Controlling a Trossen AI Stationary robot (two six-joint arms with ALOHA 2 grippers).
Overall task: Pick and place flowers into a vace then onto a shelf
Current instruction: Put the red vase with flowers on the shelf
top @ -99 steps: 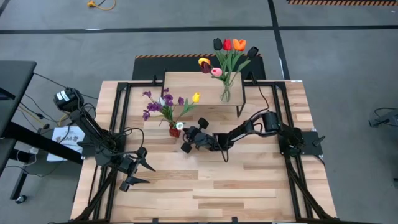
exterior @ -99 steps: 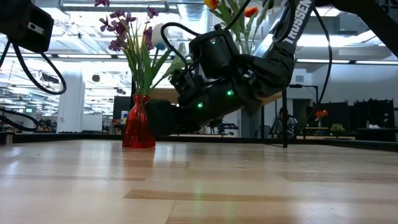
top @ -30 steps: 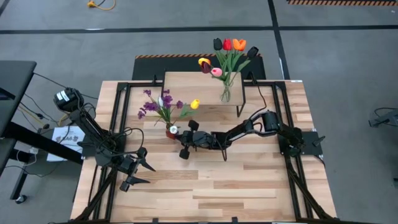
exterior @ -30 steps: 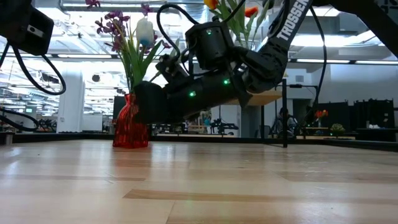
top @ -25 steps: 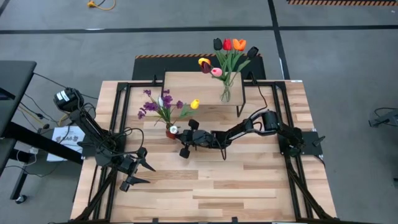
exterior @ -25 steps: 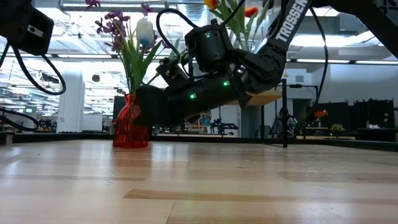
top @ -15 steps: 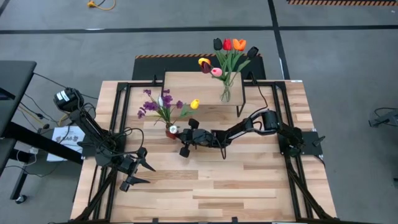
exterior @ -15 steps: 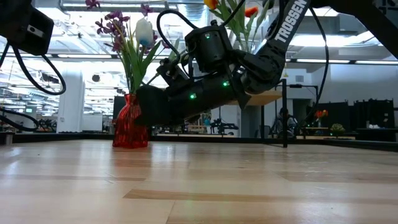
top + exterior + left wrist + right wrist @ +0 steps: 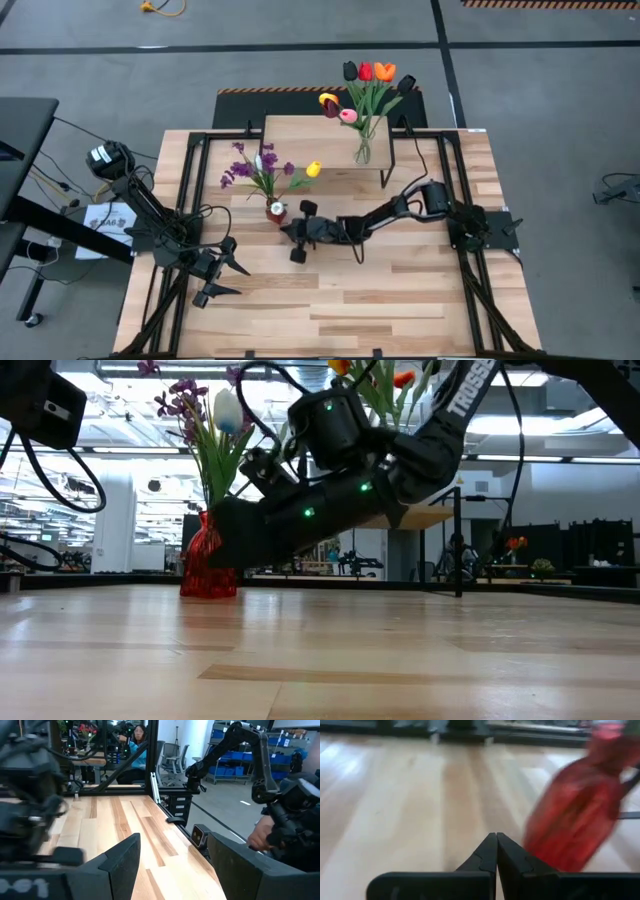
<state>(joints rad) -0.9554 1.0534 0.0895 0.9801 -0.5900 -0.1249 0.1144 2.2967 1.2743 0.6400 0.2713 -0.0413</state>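
Flowers (image 9: 262, 168) with purple blossoms, a white tulip and a yellow one stand in a small red vase (image 9: 276, 211) on the desk (image 9: 400, 300), just in front of the shelf (image 9: 300, 140). A second bunch of tulips (image 9: 362, 85) already sits in a clear vase (image 9: 363, 150) on the shelf's right end.

Over the last few seconds the red vase has slid a little toward the left side of the desk, and it still stands upright in the low view. The right gripper (image 9: 288, 230) has followed it, low over the desk and reaching in from the right. Its fingers (image 9: 496, 851) are pressed together with nothing between them, and the wrist view shows the vase beside the tips, not between them. So the vase seems to have been nudged, not grasped. Whether the fingers touch it at this instant I cannot tell.

For the task, that means the red vase is no nearer the shelf, and probably a shade farther off. A real pickup would likely need the fingers to open and close around the vase's narrow waist; another sideways push risks tipping it, top-heavy as it looks.

The left gripper (image 9: 222, 275) waits near the desk's front left corner, fingers well apart and holding nothing.
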